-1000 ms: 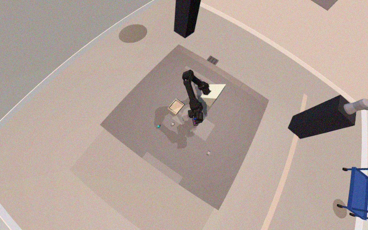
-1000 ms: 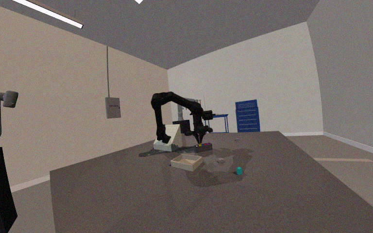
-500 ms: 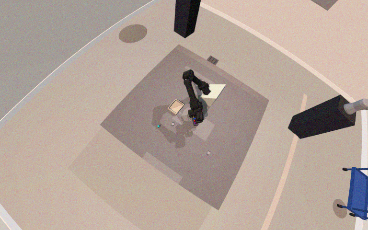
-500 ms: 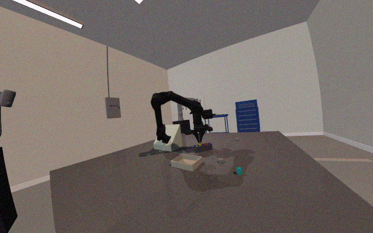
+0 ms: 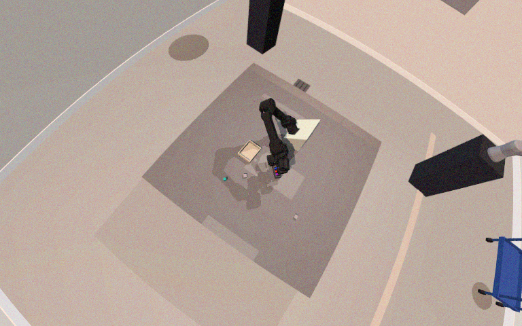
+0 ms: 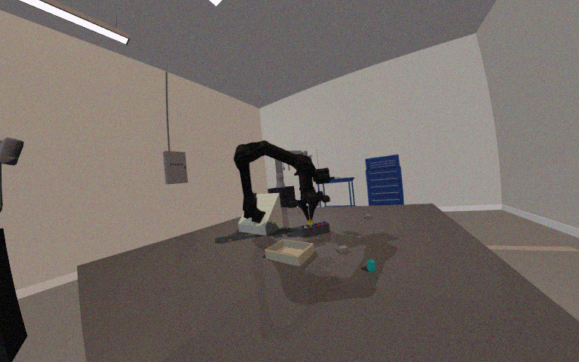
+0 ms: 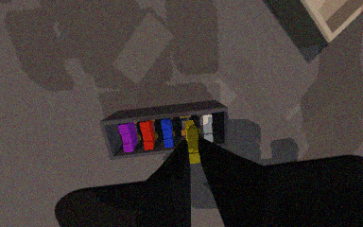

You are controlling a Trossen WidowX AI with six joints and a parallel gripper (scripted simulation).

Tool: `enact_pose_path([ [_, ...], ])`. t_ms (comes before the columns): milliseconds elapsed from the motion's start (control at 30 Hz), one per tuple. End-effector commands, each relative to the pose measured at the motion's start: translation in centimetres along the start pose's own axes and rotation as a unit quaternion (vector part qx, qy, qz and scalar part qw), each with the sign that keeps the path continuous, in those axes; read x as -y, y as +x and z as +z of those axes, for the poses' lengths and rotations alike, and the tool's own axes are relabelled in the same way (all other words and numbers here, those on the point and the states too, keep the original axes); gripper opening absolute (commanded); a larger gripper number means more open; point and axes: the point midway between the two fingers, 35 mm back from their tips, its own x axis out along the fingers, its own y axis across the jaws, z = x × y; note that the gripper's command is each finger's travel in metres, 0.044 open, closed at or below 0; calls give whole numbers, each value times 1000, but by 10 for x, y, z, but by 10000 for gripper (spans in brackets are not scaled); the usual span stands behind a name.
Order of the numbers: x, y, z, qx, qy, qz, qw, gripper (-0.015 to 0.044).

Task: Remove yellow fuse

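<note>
My gripper (image 6: 310, 219) (image 7: 192, 144) is shut on the yellow fuse (image 6: 310, 222) (image 7: 192, 134). The fuse is upright and raised, just above the dark fuse block (image 6: 317, 231) (image 7: 164, 111); part of its socket shows behind it in the wrist view. Whether its lower end is fully clear of the block is hard to tell. The purple fuse (image 7: 128, 137), red fuse (image 7: 147, 135), blue fuse (image 7: 167, 132) and white fuse (image 7: 207, 127) sit in the block. Blue and white stand close on either side of my fingertips. The pale tray (image 5: 249, 151) (image 6: 282, 256) (image 7: 329, 38) is empty. The fingertips are hidden in the top view.
A teal cylinder (image 5: 225, 178) (image 6: 371, 265) and a small grey piece (image 5: 245, 175) (image 6: 341, 249) lie beyond the tray and block. Another small piece (image 5: 296, 216) (image 6: 368, 216) lies farther off. A pale wedge (image 5: 306, 128) (image 6: 271, 210) stands beside the arm's base.
</note>
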Motion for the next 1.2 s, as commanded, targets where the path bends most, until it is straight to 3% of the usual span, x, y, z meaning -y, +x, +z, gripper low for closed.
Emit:
enact_pose_path([
  [0,-2,-5,0,0,3,3,1000,0],
  [1167,1,-31,5,-1,2,4,1000,0],
])
